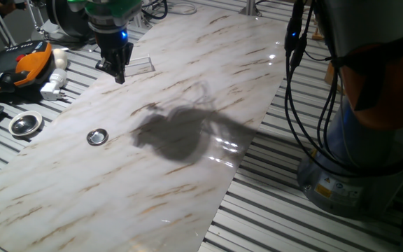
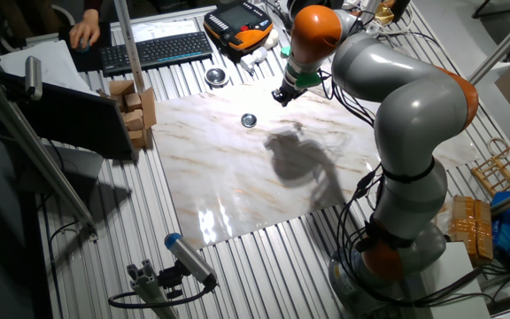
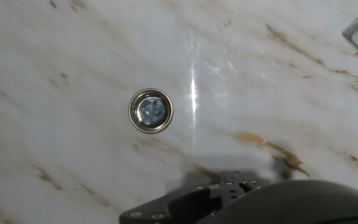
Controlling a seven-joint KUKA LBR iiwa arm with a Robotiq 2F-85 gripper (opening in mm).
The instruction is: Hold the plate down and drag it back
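The plate (image 1: 98,136) is a small shiny silver disc with a raised rim and darker centre. It lies flat on the marble board (image 1: 187,77) near its left edge. It also shows in the other fixed view (image 2: 250,120) and left of centre in the hand view (image 3: 151,111). My gripper (image 1: 119,77) hangs in the air above the board's far left part, well behind the plate and apart from it. Its fingers look pressed together and hold nothing. It also shows in the other fixed view (image 2: 281,97).
A larger round metal dish (image 1: 25,124) sits on the slatted table left of the board. A clear flat rectangular piece (image 1: 140,66) lies on the board by the gripper. An orange pendant (image 1: 19,66), a white plug (image 1: 53,87) and a keyboard (image 2: 153,50) lie beyond.
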